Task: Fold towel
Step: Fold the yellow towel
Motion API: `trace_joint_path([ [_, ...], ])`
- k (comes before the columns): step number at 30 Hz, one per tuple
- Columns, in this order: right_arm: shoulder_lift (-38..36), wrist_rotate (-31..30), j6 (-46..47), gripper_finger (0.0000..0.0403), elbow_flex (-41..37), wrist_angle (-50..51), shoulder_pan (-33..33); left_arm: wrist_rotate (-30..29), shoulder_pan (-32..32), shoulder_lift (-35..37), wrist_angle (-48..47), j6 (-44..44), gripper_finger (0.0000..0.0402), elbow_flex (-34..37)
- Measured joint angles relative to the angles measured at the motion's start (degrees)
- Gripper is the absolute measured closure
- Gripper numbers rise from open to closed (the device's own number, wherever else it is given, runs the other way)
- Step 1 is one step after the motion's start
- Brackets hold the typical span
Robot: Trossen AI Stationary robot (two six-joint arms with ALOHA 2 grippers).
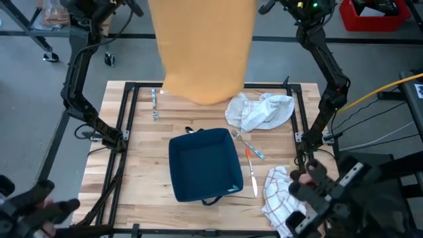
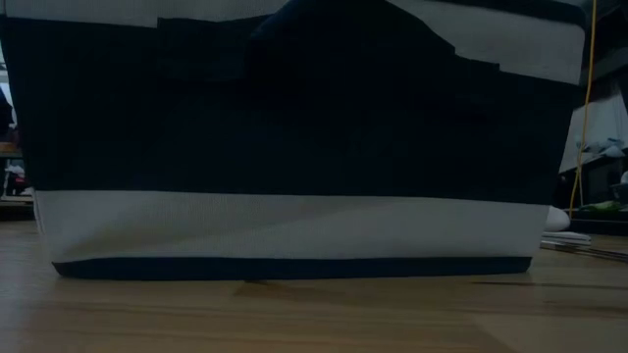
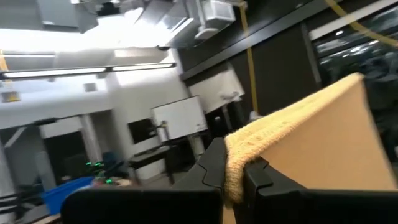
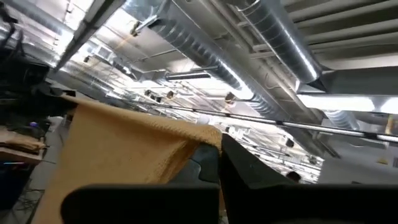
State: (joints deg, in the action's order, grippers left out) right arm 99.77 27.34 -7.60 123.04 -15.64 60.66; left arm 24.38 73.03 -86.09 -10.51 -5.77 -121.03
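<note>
High view shows the yellow towel (image 1: 203, 49) hanging up in the air, with a rounded bottom. Its bottom edge hangs over the far part of the wooden table (image 1: 142, 152).

The left gripper (image 3: 235, 177) is pinched tight on one top corner of the towel. The right gripper (image 4: 211, 163) is pinched tight on the other top corner. You can see the fuzzy yellow edge squeezed between the dark fingers in both wrist views.

The towel looks soft and light. It bends and droops easily, so it will flop wherever it is let down. It looks a bit rough, so it should not slip out. The top corners are good places to hold, because then it can hang flat and smooth.

Below the grippers the table is crowded. A dark blue bag (image 1: 203, 164) sits in the middle. A crumpled white cloth (image 1: 261, 110) lies just under the towel's bottom edge, on the right gripper's side. A checked cloth (image 1: 283, 198) is closer to the front. A fork (image 1: 154, 104) is on the left gripper's side, and more cutlery (image 1: 251, 162) lies beside the bag. I think these things could get in the way when the towel comes down.
</note>
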Motion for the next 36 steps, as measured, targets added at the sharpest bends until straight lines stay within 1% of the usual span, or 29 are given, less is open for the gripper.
trace_joint_path([
  [4, -0.2, 5.8, 2.1, 0.0402, 3.5, 7.3, -0.9, 2.2, -0.2, 3.1, -4.1, 0.2, 0.0401, 0.0],
  [9, -0.2, 14.2, 6.1, 0.0402, 7.7, 15.2, -1.9, 3.3, -0.2, 9.6, -13.4, -1.6, 0.0401, 0.0],
  [13, -0.3, 20.9, 12.1, 0.0402, 9.6, 20.5, -4.3, 4.1, -0.2, 14.8, -22.0, -0.1, 0.0401, -0.1],
  [16, -0.3, 26.0, 15.7, 0.0402, 10.1, 22.0, -6.4, 6.4, -0.2, 17.7, -28.6, 2.6, 0.0401, -0.1],
  [19, -0.5, 29.9, 18.4, 0.0402, 10.1, 22.0, -8.9, 8.1, -0.2, 20.1, -32.8, 5.2, 0.0401, -0.1],
  [22, -0.7, 31.1, 19.2, 0.0402, 10.1, 22.0, -12.0, 8.4, -0.2, 22.1, -34.6, 6.0, 0.0402, -0.1],
  [26, -1.1, 31.8, 19.4, 0.0402, 10.1, 22.1, -14.2, 8.9, -0.2, 24.8, -35.1, 5.9, 0.0401, -0.1],
  [32, -1.4, 32.2, 19.4, 0.0402, 10.1, 22.2, -16.5, 9.1, -0.2, 27.8, -36.3, 6.0, 0.0401, -0.1],
  [36, -1.4, 32.2, 19.4, 0.0402, 10.1, 22.2, -17.2, 9.3, -0.2, 28.9, -39.5, 6.9, 0.0401, -0.1],
])
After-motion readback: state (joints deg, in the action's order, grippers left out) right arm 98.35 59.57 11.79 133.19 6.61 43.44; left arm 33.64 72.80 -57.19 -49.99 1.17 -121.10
